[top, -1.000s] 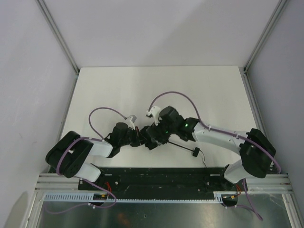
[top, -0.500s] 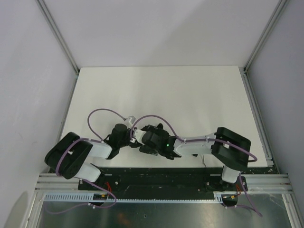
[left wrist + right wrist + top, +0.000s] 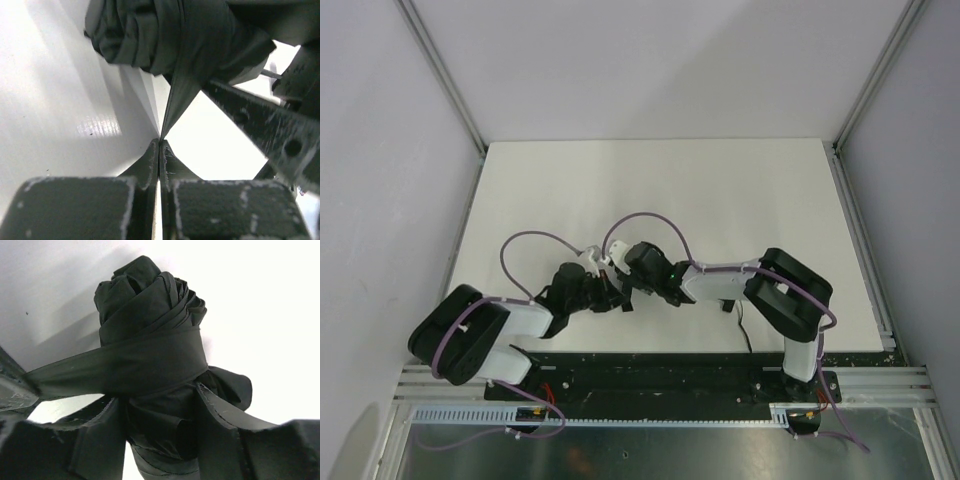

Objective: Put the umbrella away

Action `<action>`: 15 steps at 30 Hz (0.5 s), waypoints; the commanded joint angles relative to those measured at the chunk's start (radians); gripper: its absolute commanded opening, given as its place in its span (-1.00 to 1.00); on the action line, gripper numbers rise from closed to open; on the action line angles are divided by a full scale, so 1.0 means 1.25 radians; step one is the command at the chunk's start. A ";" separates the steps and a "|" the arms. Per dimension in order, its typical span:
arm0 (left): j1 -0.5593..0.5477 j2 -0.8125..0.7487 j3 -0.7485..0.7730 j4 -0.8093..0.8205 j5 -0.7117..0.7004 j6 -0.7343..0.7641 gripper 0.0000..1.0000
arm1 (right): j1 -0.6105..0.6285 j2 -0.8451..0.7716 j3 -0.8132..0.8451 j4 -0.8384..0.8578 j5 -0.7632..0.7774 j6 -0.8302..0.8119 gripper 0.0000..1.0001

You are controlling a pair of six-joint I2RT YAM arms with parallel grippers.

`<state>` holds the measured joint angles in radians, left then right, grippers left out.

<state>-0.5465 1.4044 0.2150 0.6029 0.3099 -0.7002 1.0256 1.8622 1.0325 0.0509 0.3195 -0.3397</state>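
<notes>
The right wrist view's bottom edge cuts off the umbrella point(image 3: 150, 340).

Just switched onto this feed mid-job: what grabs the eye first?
The rolled black umbrella fills the right wrist view, clamped in the right gripper, with a strap wound round it. In the left wrist view the left gripper pinches that strap's free end, drawn taut. From above, the two grippers meet over the near middle of the table.
</notes>
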 commanded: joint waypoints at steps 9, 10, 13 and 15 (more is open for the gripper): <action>0.045 -0.147 -0.005 -0.226 -0.008 0.008 -1.00 | -0.167 0.122 0.017 -0.209 -0.513 0.148 -0.64; 0.047 -0.167 0.011 -0.250 -0.008 0.013 -1.00 | -0.190 0.128 0.017 -0.215 -0.594 0.156 -0.70; 0.051 -0.201 0.056 -0.309 0.007 0.030 -1.00 | -0.244 0.152 0.016 -0.208 -0.792 0.202 -0.83; 0.051 -0.216 0.084 -0.336 0.023 0.041 -1.00 | -0.273 0.173 0.016 -0.186 -0.899 0.246 -0.89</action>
<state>-0.4900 1.1774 0.2504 0.3553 0.2939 -0.6987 0.7513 1.9331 1.1244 0.0139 -0.4065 -0.1890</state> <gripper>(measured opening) 0.003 0.467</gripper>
